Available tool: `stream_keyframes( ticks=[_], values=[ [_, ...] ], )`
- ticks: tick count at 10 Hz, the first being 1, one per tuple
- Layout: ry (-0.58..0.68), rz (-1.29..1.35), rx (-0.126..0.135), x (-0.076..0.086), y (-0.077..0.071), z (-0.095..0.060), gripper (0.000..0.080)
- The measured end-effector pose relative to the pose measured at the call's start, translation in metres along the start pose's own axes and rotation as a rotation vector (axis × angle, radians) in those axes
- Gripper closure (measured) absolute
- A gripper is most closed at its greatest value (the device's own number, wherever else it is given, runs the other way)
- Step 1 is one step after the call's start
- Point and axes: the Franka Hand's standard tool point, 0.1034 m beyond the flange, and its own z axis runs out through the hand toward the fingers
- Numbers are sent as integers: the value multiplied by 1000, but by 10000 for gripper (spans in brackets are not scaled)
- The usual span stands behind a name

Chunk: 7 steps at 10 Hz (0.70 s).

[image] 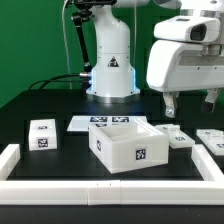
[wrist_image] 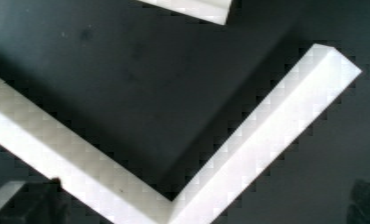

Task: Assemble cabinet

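Note:
The cabinet (image: 128,146) is a large white open-topped box with a black-and-white tag on its front, standing mid-table. My gripper (image: 191,104) hangs above the table at the exterior view's right, beyond the box and above two small flat white tagged parts (image: 178,138) (image: 211,140). Its fingers are spread wide with nothing between them. Another white tagged block (image: 43,133) stands to the box's left. In the wrist view a dark fingertip (wrist_image: 25,205) shows at the edge, over the black table.
The marker board (image: 92,123) lies behind the box. A low white border rail (image: 110,186) runs along the front and sides; its corner (wrist_image: 182,190) fills the wrist view. The robot base (image: 110,70) stands at the back.

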Motion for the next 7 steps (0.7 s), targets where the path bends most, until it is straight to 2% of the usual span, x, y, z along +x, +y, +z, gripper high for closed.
stream_keyframes(
  ticks=[1, 7],
  values=[
    [-5, 12, -15, 0, 1, 0, 1],
    [-3, -2, -14, -2, -1, 2, 1]
  ],
)
